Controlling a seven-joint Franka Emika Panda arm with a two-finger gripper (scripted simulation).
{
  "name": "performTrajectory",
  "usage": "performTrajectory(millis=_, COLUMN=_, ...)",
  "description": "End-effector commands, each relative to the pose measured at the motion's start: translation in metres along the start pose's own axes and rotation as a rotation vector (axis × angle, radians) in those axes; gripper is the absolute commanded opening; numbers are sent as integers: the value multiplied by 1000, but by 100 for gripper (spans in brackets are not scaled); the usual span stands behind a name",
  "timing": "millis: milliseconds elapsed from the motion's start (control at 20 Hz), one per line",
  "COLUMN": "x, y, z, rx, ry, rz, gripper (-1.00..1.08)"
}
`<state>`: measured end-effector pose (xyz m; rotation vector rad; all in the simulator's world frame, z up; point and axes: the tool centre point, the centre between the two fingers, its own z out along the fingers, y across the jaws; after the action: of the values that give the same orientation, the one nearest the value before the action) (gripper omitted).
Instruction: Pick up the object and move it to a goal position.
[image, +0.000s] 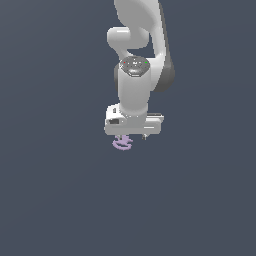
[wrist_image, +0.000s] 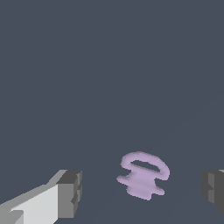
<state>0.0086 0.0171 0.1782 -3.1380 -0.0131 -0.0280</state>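
A big white robot arm (image: 134, 75) hangs straight down over a plain dark grey floor (image: 50, 200), its wrist pointing at the ground. At its lower end the white gripper (image: 131, 136) stands spread wide, and from the wrist view its two grey fingertips (wrist_image: 70, 193) sit well apart with nothing touching them. The small lilac object (wrist_image: 142, 175), a little stack of thin curved rings, lies on the floor in the gap between the fingertips, about midway between them, and peeks out just beneath the gripper in the exterior view.
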Motion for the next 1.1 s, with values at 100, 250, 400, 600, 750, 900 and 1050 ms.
performTrajectory(millis=100, x=1, y=2, z=-2, rx=-2, ry=2, rz=-1, gripper=100)
performTrajectory(millis=250, x=4, y=13, z=-10, rx=-11, ry=14, rz=-3, gripper=100)
performTrajectory(millis=400, x=7, y=24, z=-18, rx=-20, ry=25, rz=0, gripper=100)
performTrajectory(millis=600, x=8, y=25, z=-20, rx=-21, ry=27, rz=4, gripper=100)
performTrajectory(millis=750, x=7, y=25, z=-18, rx=-21, ry=26, rz=-6, gripper=100)
performTrajectory(millis=900, x=6, y=26, z=-16, rx=-22, ry=25, rz=-26, gripper=100)
performTrajectory(millis=1050, x=5, y=27, z=-12, rx=-24, ry=23, rz=-58, gripper=100)
